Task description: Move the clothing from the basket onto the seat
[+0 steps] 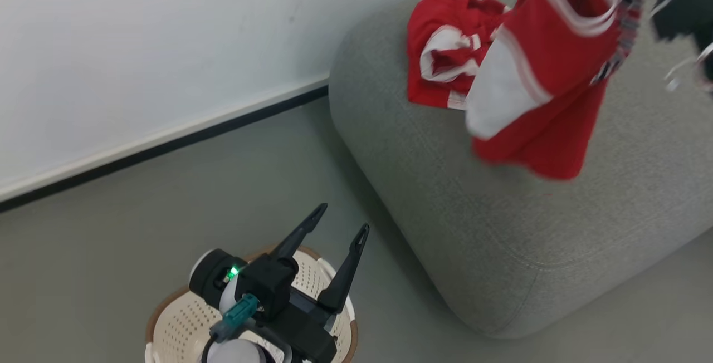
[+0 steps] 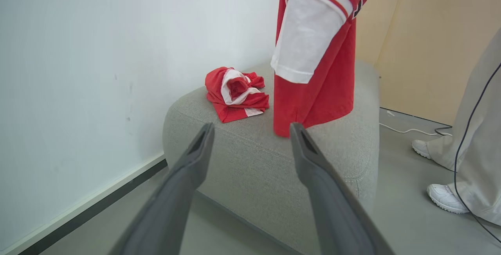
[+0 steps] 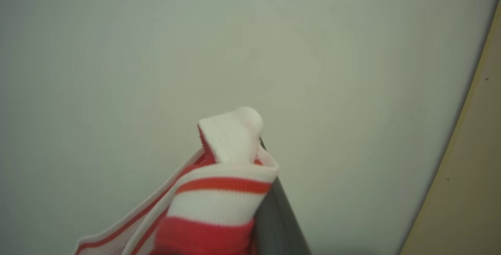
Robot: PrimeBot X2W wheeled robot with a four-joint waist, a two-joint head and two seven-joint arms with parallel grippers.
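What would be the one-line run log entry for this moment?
right gripper: shut on hanging red-and-white jersey over grey fabric seat | left gripper: open, empty, over cream perforated plastic basket | crumpled red-and-white garment: on seat

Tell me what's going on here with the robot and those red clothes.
The robot is moving laundry from the cream basket on the floor to the grey seat. One crumpled garment, red and white, already lies on the seat. The right pincer is shut on the striped trim of a second garment, which hangs over the seat, not yet let go. The left pincer is open and holds nothing, above the basket. A person stands beside the seat.
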